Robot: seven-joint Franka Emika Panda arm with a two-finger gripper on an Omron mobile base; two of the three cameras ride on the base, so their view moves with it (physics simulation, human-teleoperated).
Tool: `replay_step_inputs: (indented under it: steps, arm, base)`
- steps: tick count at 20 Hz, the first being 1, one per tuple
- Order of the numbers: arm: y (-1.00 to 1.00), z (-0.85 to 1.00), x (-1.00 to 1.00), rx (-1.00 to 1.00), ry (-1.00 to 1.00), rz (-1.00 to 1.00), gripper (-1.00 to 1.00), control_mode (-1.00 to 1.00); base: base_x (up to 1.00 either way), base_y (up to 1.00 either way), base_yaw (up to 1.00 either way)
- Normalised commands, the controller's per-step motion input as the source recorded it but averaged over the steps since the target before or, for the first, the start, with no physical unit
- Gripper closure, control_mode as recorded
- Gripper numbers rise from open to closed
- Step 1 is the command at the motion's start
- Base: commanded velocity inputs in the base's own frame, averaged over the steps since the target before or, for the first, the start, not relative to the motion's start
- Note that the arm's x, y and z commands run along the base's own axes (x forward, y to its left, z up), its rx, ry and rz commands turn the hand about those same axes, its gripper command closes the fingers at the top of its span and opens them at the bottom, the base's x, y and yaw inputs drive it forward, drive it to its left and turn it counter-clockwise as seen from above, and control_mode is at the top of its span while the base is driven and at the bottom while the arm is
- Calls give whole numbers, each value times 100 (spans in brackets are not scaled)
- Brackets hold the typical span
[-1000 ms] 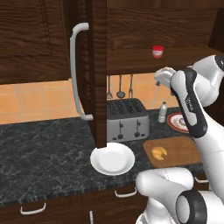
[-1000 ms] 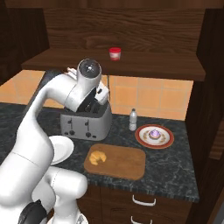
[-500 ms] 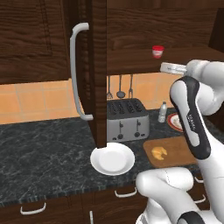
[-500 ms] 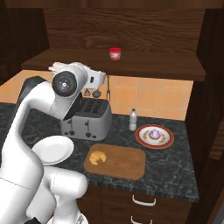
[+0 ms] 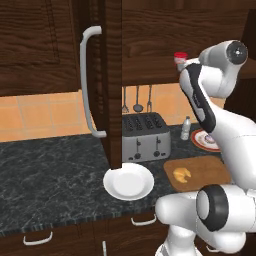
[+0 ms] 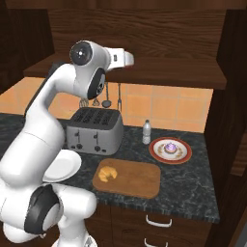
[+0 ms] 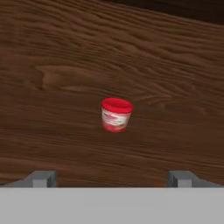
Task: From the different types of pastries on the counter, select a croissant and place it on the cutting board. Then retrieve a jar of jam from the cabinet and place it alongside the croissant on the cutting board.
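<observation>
The jar of jam [image 7: 116, 114], red-lidded with a reddish body, stands upright on the wooden shelf of the cabinet [image 5: 150, 45], straight ahead of my gripper [image 7: 111, 180]. The gripper is open, with its fingertips [image 7: 41, 178] wide apart, short of the jar and touching nothing. In the left base view the jar [image 5: 180, 59] sits just beyond my raised hand. The croissant [image 6: 107, 172] lies on the left part of the cutting board [image 6: 140, 183] on the counter [image 6: 193, 188]. The purple-topped pastry [image 6: 170, 147] rests on a red-rimmed plate [image 6: 157, 153].
The open cabinet door [image 5: 111, 85] with its curved grey handle [image 5: 87, 85] hangs left of my arm. Below are a toaster [image 6: 94, 130], a slim clear bottle [image 6: 146, 131], a white plate [image 5: 128, 181] and utensils [image 5: 137, 100] hanging on the tiled wall.
My arm has swung up and the hand has risen to shelf height, pointing at the jar. In the right base view the hand now covers the jar. The gripper stays open.
</observation>
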Motion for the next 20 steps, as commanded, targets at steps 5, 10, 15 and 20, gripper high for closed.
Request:
replay_step_inputs:
  steps: [5, 10, 15, 20]
  arm:
    - [0, 0, 8, 7, -1, 0, -100, -100]
    - [0, -21, 37, 26, -1, 0, -100, -100]
    - [0, 0, 29, 2, 0, 0, -100, -100]
    - [0, -3, 62, 1, 0, 2, -100, -100]
  base:
    - [0, 0, 0]
    - [0, 0, 0]
    - [0, 0, 0]
    - [0, 0, 0]
